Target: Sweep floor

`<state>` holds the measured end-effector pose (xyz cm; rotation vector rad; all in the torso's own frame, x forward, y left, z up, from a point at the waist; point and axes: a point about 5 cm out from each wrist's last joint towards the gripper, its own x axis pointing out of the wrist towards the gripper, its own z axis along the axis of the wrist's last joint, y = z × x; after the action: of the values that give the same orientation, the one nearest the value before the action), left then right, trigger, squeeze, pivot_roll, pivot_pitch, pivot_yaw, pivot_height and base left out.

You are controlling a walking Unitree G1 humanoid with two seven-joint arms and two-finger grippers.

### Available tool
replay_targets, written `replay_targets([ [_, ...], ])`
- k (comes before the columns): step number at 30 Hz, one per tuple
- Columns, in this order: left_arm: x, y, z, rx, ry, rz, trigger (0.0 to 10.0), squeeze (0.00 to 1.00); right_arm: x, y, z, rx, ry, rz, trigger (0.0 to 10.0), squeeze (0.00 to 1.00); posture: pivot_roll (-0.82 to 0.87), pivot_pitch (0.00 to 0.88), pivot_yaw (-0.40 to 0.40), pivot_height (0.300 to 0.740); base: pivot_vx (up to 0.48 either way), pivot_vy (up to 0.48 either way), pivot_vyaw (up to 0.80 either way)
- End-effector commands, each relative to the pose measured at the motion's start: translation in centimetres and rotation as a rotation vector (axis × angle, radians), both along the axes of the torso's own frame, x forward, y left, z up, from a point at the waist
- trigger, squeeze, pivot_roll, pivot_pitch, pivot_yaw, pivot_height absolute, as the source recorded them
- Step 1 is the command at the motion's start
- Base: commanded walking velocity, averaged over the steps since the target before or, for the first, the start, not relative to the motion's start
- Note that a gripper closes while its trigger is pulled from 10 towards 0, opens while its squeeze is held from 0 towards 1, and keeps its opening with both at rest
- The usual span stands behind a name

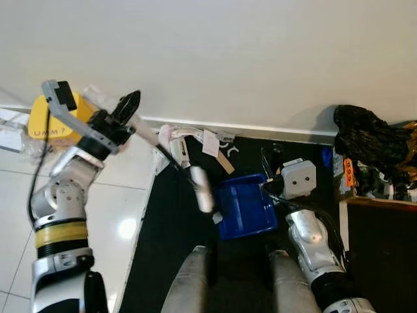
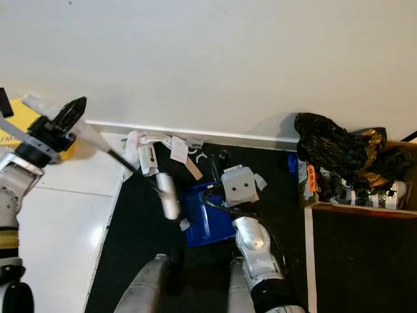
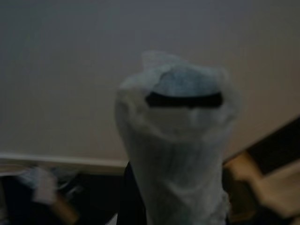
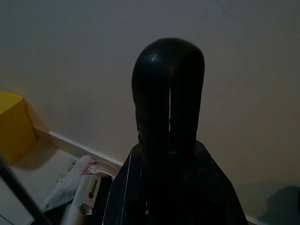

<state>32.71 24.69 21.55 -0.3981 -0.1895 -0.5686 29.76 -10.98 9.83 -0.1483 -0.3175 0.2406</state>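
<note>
Left gripper (image 1: 128,104), raised at the far left near the wall, is clamped on the plastic-wrapped upper end of a broom handle (image 1: 148,134). From there the handle runs down and rightward as a thin dark rod to a silvery grey section (image 1: 202,189) that ends just left of the dustpan. Blue dustpan (image 1: 245,207) lies on the black mat (image 1: 166,228), between the robot's two legs and the wall. Right gripper (image 4: 168,93), seen along its own wrist view, has its two black fingers pressed together over the top of a dark upright handle; in the head views the right arm (image 1: 311,241) stands just right of the dustpan. Paper scraps and white litter (image 1: 195,140) lie along the white baseboard at the mat's far edge. Yellow container (image 1: 52,124) sits on the white tiles at far left. Black plastic bag (image 1: 368,137) rests at far right, on cluttered items.
</note>
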Motion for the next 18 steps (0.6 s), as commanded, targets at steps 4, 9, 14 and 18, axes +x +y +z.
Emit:
replay_targets([
  [4,0.1,0.3,-3.2,0.087,0.092,0.004,10.0,0.00,-1.5,0.2,-4.3,0.002,0.223,-0.003,10.0,0.00,0.11,0.428,0.128,0.740,0.000,0.000,0.00],
  [9,0.7,-0.8,-6.7,0.045,0.183,0.009,10.0,0.00,-1.6,-0.1,-4.3,-0.002,0.221,-0.008,10.0,0.00,0.09,0.438,0.131,0.740,0.000,0.000,0.00],
  [14,1.4,-2.4,-8.2,-0.054,0.205,0.021,10.0,0.00,-1.8,-0.6,-4.1,-0.006,0.211,-0.019,10.0,0.00,0.05,0.462,0.131,0.740,0.000,0.000,0.00],
  [18,2.2,-5.3,-8.1,-0.331,0.212,-0.032,10.0,0.00,-2.3,-1.0,-4.0,-0.013,0.206,-0.027,10.0,0.00,0.01,0.472,0.120,0.740,0.000,0.000,0.00],
])
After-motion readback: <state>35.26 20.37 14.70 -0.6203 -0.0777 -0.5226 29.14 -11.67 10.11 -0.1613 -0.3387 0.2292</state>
